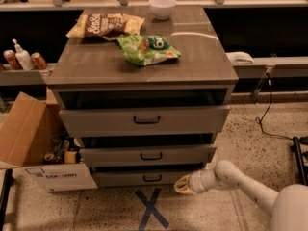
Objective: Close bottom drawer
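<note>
Cardboard box (29,138) at lower left, hard against cabinet side, out of drawer travel. Lower centre: bottom drawer (120,178), lowest of three, front panel slightly proud with dark gap above, so judged not yet shut. Blue tape cross (151,210) on floor just in front. Right of centre: gripper (185,184) low at right end of that panel, touching or nearly so, apparently placed for pushing inward; grip state not discernible.

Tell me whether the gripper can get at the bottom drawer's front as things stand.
Probably yes. The gripper sits low, right at the right end of the bottom drawer front panel, and nothing stands between them.
</note>
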{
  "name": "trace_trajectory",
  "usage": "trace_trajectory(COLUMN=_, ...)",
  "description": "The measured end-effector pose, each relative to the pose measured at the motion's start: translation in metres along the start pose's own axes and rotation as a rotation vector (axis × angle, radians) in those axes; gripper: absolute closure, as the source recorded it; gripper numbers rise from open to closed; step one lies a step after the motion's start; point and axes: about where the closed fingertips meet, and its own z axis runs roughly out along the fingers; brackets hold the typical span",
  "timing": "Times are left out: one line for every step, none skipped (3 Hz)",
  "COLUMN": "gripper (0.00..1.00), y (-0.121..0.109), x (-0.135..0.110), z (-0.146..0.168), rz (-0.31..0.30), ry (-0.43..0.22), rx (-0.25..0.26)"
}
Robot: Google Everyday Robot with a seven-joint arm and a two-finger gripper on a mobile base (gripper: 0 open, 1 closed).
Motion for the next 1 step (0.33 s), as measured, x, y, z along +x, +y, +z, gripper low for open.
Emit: trace_trajectory(gripper=1.00, y=0.0229, x=-0.0353, z=-0.0255, rz=-0.089, ry=0.002, rx=-0.032)
